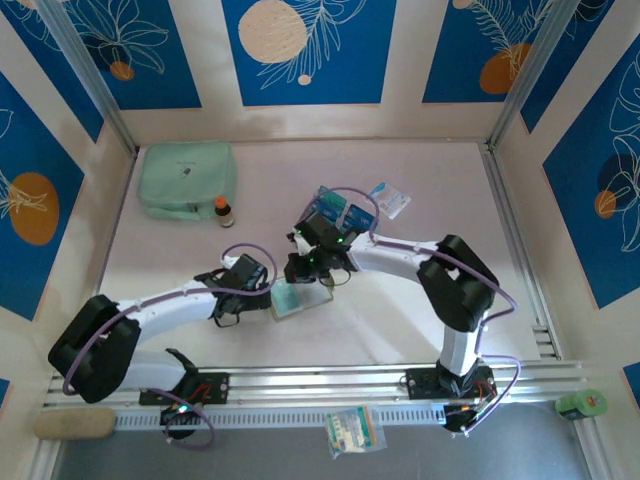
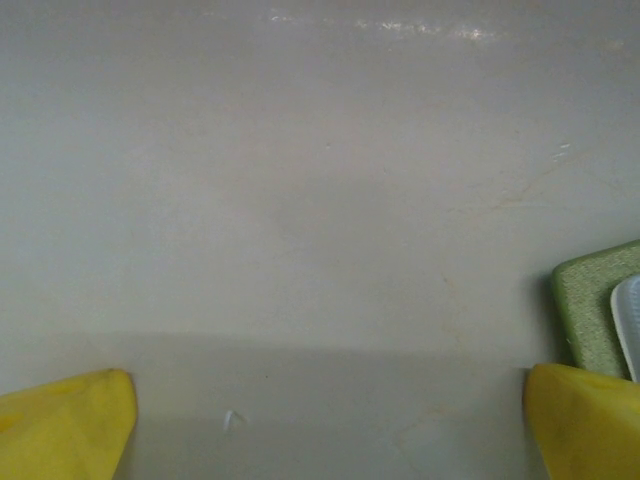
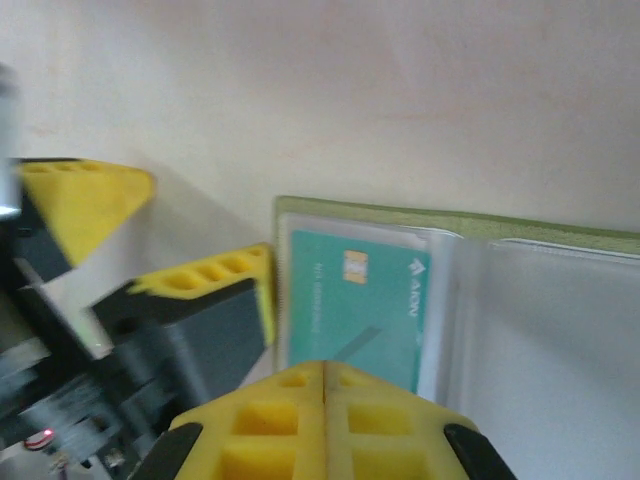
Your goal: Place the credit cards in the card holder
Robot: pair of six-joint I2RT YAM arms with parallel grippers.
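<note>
One pouch (image 1: 187,178), one bottle (image 1: 222,209) beyond wallet (image 1: 298,298)

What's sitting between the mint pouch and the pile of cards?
In the top view, a small orange-capped bottle beside the pouch, then bare table up to the cards.

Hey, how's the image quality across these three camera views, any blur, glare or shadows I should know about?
Top external: sharp and evenly lit, the table a little washed out. Left wrist: soft focus, a glare streak along the top, a shadow band across the bottom, the left gripper blurred at the corners. Right wrist: the left gripper looks smeared, while the teal card in the card holder stays fairly readable.
</note>
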